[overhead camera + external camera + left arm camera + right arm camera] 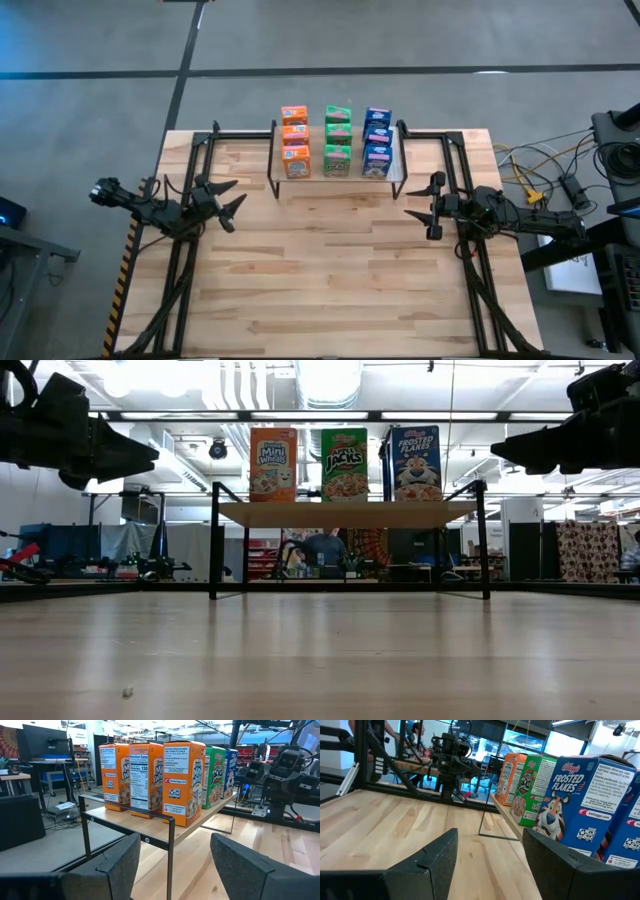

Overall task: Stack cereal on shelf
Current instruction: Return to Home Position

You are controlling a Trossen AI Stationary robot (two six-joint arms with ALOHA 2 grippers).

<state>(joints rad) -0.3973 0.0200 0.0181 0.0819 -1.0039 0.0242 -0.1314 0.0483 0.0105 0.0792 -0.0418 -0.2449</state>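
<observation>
Cereal boxes [338, 122] stand upright on the shelf [314, 174] in three rows, each row one colour: three orange boxes [295, 140], three green boxes [338, 150] and three blue boxes [377, 141], lined up one behind another with the rows just beside each other. Their printed fronts read Mini Wheats, Jacks and Frosted Flakes. The shelf has a light plank top on thin black legs and sits at the far middle of the wooden table [330, 280]. The left gripper [236, 197] hangs above the table's left side, fingers spread and empty; the right gripper [415, 206] hangs above the right side, also spread and empty. Grey concrete floor [420, 40] surrounds the table, cables [540, 170] lie off its right edge, and behind the shelf there may be a seated person [325, 550]
</observation>
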